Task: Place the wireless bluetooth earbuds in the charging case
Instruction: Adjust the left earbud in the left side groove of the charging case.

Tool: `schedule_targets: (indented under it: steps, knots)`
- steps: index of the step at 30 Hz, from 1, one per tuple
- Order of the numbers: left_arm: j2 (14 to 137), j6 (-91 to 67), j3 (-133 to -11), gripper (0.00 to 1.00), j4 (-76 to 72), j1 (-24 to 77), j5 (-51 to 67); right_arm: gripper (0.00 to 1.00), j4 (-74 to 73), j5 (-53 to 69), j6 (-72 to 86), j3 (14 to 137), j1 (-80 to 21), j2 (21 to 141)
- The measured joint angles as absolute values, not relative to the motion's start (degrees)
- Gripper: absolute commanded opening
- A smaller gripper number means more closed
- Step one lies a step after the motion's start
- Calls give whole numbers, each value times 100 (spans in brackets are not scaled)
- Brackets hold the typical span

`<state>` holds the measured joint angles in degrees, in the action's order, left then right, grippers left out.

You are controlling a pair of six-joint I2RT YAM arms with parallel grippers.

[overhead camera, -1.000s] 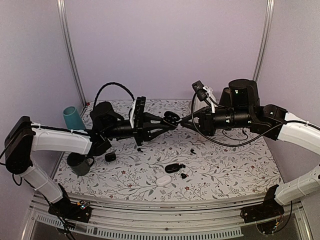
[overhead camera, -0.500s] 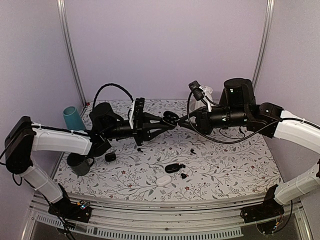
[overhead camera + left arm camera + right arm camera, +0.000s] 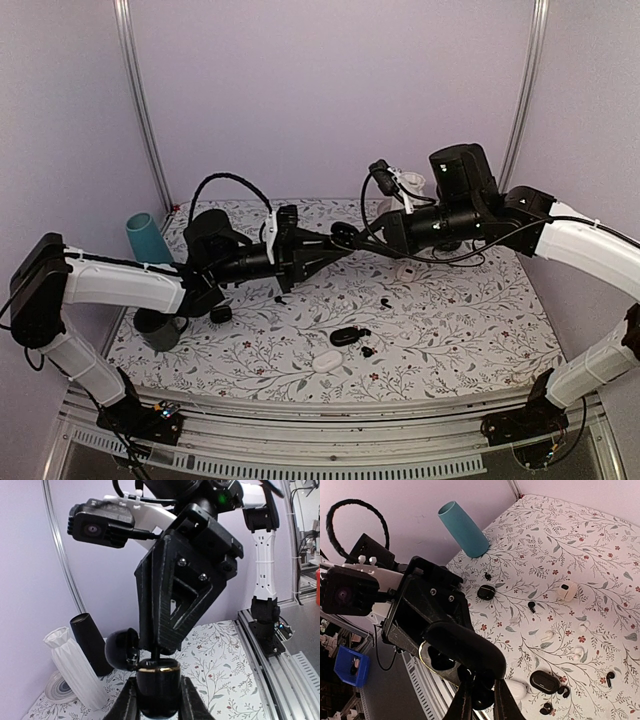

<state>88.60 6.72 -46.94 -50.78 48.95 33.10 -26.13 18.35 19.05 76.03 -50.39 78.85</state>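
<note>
With the left claw [image 3: 159,701] clamped tight on the open charging case [image 3: 159,680], up off the counter [image 3: 450,330], and the right claw [image 3: 481,682] pinching a tiny black earbud [image 3: 482,696] just over the case's mouth, any misalignment could tip the bud out to fall below the case.

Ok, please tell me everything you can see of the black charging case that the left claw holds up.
The charging case is a small rounded shell of glossy black plastic, with a thin gold-coloured ring around its mouth. Its domed lid is hinged open to one side. The case hangs in the air above the flowered table, clamped between the two fingers of the left claw. The closed tips of the right claw meet its open mouth. Whether they carry an earbud cannot be seen.
</note>
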Motion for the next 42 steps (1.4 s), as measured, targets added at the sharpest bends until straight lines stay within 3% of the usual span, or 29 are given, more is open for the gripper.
schedule_targets:
  steps: [12,17,42]
  knots:
    - [9004,991,-4499,0,-5430,4982,2773,18,-3074,1614,2491,8023,-5033,8272]
    - [9229,941,-4423,0,-5948,5046,2738,27,-3094,1551,2762,8088,-5035,8366]
    - [9773,318,-4379,0,-7111,5212,2241,47,-2917,1306,2794,8012,-5035,8213]
